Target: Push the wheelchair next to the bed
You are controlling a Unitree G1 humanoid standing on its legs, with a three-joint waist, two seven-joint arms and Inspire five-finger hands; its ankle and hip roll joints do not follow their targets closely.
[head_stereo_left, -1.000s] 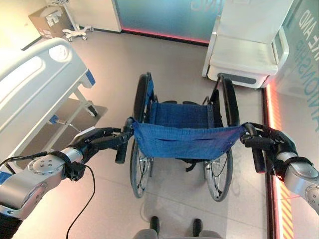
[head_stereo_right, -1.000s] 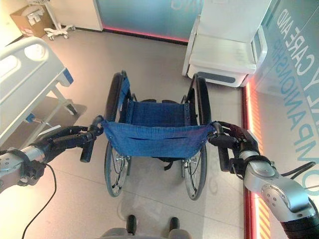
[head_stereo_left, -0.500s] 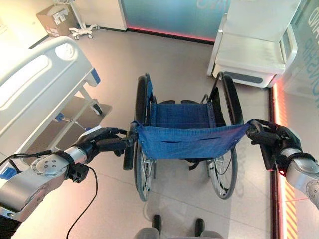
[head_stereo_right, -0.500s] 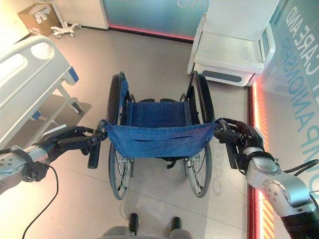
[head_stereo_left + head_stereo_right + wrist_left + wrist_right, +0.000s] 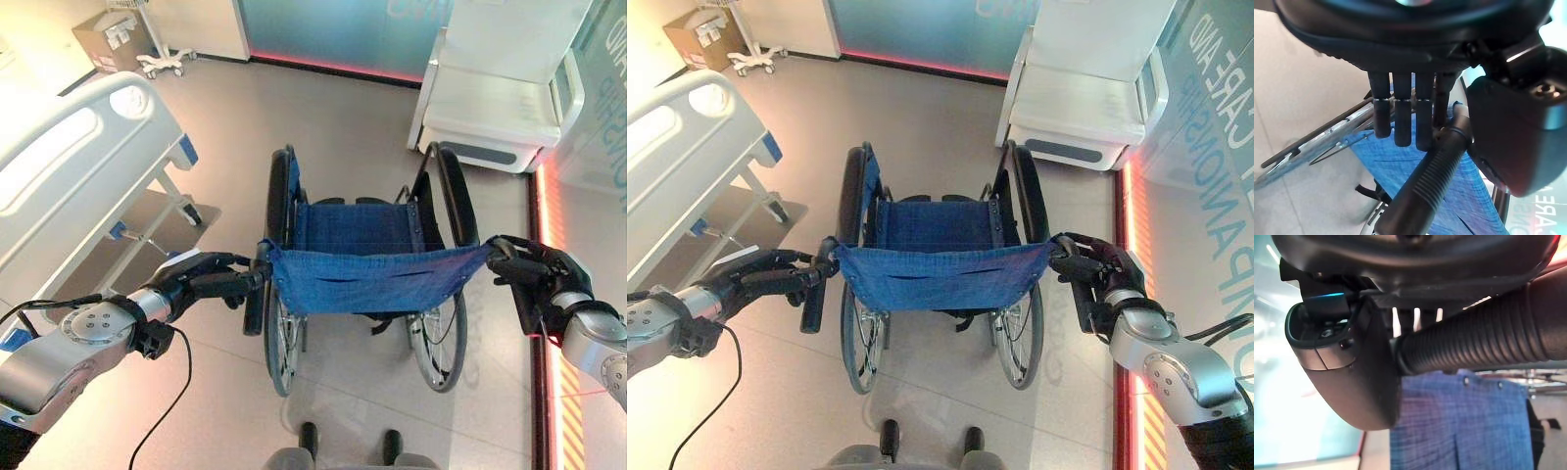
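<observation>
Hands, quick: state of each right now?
Left hand: shut on the wheelchair's left push handle.
Right hand: shut on the wheelchair's right push handle.

The right hand (image 5: 1352,377) is wrapped around the ribbed black push handle (image 5: 1474,340), thumb on its near side. Past it hangs the wheelchair's blue backrest (image 5: 1459,421).

On the floor (image 5: 353,127) stand wheelchair (image 5: 364,264), bed (image 5: 69,176) and chair (image 5: 495,98).
</observation>
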